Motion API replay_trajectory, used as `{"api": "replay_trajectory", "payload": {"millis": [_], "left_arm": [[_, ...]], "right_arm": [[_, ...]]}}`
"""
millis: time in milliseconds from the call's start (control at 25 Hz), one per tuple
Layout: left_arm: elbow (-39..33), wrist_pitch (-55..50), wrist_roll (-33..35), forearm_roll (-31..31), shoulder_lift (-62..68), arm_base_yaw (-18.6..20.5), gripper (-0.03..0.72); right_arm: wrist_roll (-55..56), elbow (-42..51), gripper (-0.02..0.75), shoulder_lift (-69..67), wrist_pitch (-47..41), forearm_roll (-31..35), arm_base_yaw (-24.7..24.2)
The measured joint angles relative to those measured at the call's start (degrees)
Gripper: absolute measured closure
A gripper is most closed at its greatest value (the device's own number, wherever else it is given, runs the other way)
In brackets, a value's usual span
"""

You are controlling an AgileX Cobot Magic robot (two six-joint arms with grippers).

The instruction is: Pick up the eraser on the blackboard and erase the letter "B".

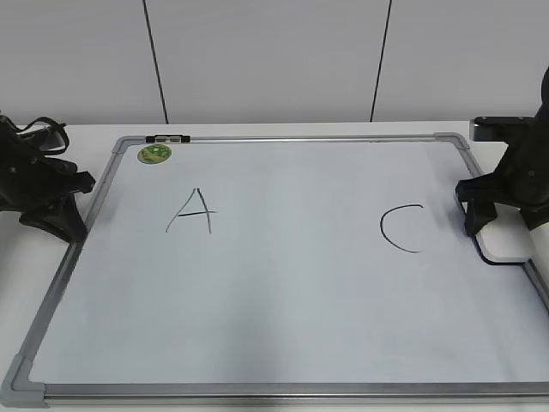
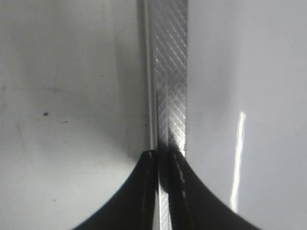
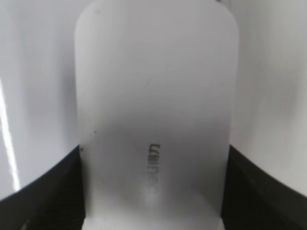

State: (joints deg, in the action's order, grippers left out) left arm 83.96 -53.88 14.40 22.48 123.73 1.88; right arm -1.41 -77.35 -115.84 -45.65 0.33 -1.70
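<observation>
In the exterior view, the blackboard (image 1: 283,292) is lying flat on the white bench (image 1: 86,130), its white surface showing a black letter "A" (image 1: 192,212) and a black letter "C" (image 1: 402,228). No letter "B" is showing between them; that stretch of the surface is bare. A green round magnet (image 1: 154,154) is sitting near the far left corner. The right end effector (image 1: 482,211) is reaching down at the right edge of the board, just right of the "C", and the white eraser (image 1: 506,242) is held between its fingers, its dark underside resting on the board beside the frame. The left end effector (image 1: 53,215) is sitting on the left edge of the board, well away from the eraser.

In the left wrist view, the left end effector (image 2: 164,154) is resting on the hatched metal frame (image 2: 170,72) of the board, its two dark fingers nearly meeting with only a thin slit between them and nothing gripped.

In the right wrist view, the eraser (image 3: 156,110) is filling the space between the right end effector's (image 3: 153,191) dark fingers (image 3: 43,196), which are pressing against its two long sides, so the end effector is gripping it. Small grey lettering (image 3: 153,167) is showing on the eraser's top.
</observation>
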Motion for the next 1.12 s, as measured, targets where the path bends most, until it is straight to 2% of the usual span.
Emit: {"api": "replay_trajectory", "payload": {"millis": [360, 520, 720, 960, 1120], "left_arm": [[0.0, 0.0, 0.0, 0.0, 0.0, 0.0, 0.656], [0.0, 0.0, 0.0, 0.0, 0.0, 0.0, 0.656], [0.0, 0.0, 0.0, 0.0, 0.0, 0.0, 0.656], [0.0, 0.0, 0.0, 0.0, 0.0, 0.0, 0.647], [0.0, 0.0, 0.22, 0.0, 0.0, 0.0, 0.627]], "right_arm": [[-1.83, 0.0, 0.193, 0.0, 1.95, 2.09, 0.0], [-2.28, -0.23, 0.155, 0.0, 2.57, 2.33, 0.0], [-2.4, -0.35, 0.146, 0.0, 2.56, 2.43, 0.0], [-2.49, -6.03, 0.146, 1.24, -5.44, 1.81, 0.0], [-2.49, -8.05, 0.146, 5.9, -7.78, 0.52, 0.0]]}}
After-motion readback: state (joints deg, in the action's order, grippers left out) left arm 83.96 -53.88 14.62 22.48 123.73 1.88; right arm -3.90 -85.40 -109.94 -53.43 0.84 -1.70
